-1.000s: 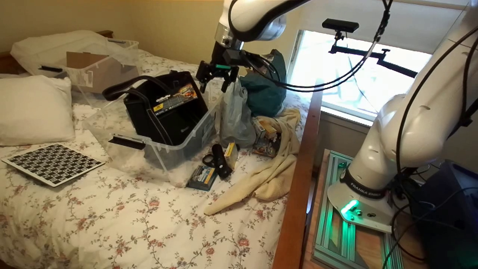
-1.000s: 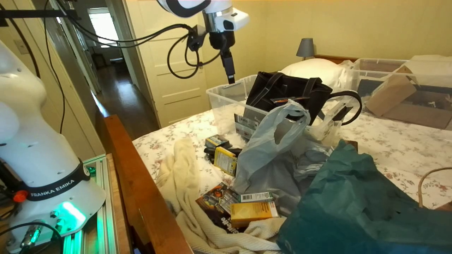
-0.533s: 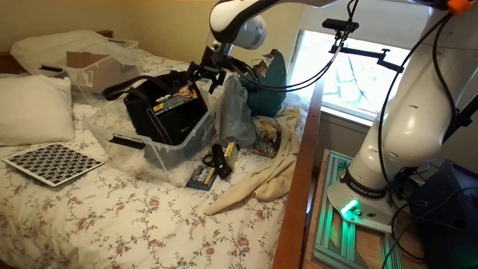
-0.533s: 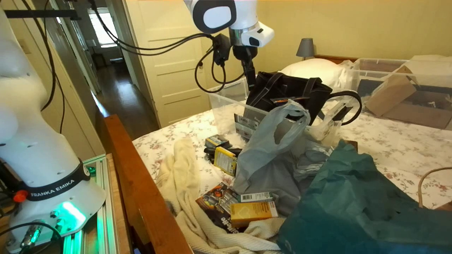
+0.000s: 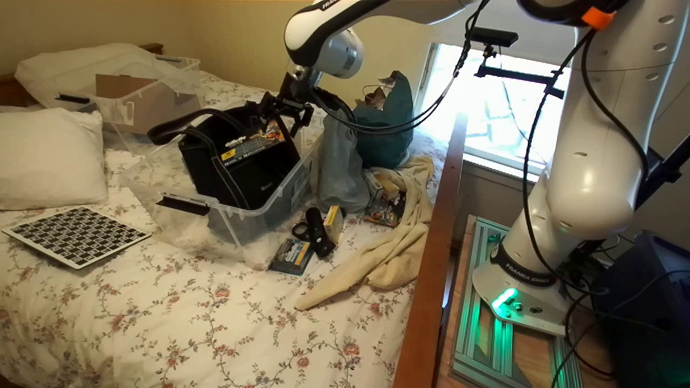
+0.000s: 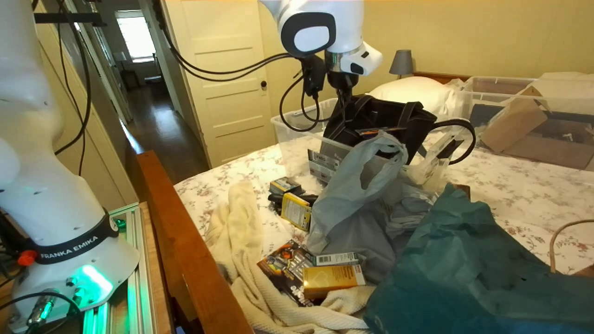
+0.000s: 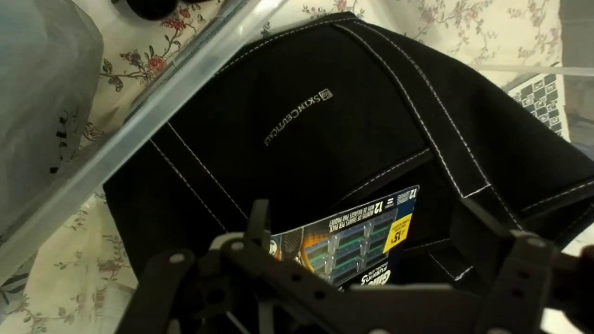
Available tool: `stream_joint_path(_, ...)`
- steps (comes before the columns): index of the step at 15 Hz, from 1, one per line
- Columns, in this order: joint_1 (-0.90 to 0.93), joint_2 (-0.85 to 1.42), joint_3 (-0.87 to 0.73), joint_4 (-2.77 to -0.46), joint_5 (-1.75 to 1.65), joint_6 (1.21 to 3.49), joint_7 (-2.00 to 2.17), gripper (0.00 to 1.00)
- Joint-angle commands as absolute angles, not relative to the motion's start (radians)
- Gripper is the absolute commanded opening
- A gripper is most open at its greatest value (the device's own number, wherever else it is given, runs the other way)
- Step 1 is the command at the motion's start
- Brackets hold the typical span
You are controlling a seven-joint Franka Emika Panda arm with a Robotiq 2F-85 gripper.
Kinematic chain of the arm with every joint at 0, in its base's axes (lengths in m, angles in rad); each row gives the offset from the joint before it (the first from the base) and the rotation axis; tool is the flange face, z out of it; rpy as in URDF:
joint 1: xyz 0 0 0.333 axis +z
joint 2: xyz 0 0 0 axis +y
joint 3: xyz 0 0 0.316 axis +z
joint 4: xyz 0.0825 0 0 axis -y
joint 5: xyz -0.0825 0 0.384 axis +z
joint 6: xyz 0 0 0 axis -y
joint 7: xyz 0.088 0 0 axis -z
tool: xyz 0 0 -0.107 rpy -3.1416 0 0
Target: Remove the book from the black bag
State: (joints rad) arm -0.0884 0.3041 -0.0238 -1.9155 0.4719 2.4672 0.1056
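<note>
Timber (image 5: 433, 258) edged the bed (image 5: 161, 312) nearest the arm (image 5: 587, 205) I ran from afar, and a cream knit cloth (image 5: 396, 261) lay just inside that edge. Toward the corner by the window (image 5: 485, 129), a teal bag (image 6: 468, 273) stood near a grey plastic bag (image 5: 339, 172). Beyond, a clear bin (image 5: 245, 213) held a tilted black bag (image 7: 343, 130), its front lettered SkinCeuticals in the wrist view. In its mouth sat the task's item, to my eye a Gillette pack (image 7: 362, 241). My gripper (image 7: 364, 206) hung at that mouth, jaws parted wide, the pack showing between them in the wrist view; whether they touched bag or pack, I could not tell. Farther off, a checkered board (image 5: 78, 236) lay near a white pillow (image 5: 51, 159), and a second clear bin (image 5: 121, 139), with brown cardboard (image 5: 145, 108) inside, stood toward the bed's far edge, near the headboard (image 6: 441, 77).
</note>
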Motion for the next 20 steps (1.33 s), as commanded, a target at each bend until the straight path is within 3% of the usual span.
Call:
stream_joint_path(1, -0.095, 0.307, -0.016, -1.910, 0.467, 2.465, 0.110, 1.00)
stream_joint_path(8, -0.142, 0.427, -0.049, -1.817, 0.485, 2.456, 0.178, 1.00)
stream_joint_path(20, -0.296, 0.613, 0.086, -1.599, 0.719, 2.381, -0.029, 1.00)
